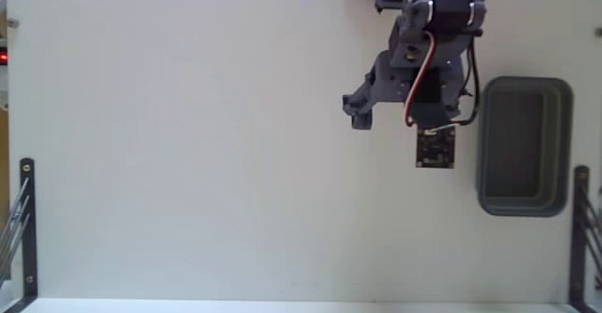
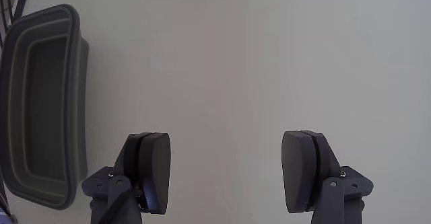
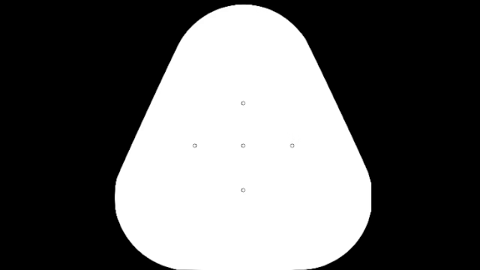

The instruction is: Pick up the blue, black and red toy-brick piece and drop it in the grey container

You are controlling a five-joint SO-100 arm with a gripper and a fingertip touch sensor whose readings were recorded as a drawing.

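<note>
The pincer stands wide apart and holds nothing — in the wrist view only bare white tabletop shows between its two dark pads. The toy-brick piece is nowhere to be seen in either view: not between the pads, not on the open tabletop, not in the visible hollow of the grey container. It may be hidden under the arm in the fixed view, but that cannot be told. So the direction from pincer to piece, which the coming grasp turns on, stays unknown.

What can be placed is the drop point — the grey container lies just off the pincer's side, at the left edge of the wrist view and to the right of the arm in the fixed view, its long axis running roughly along the pincer's reach. Its hollow looks empty.
</note>
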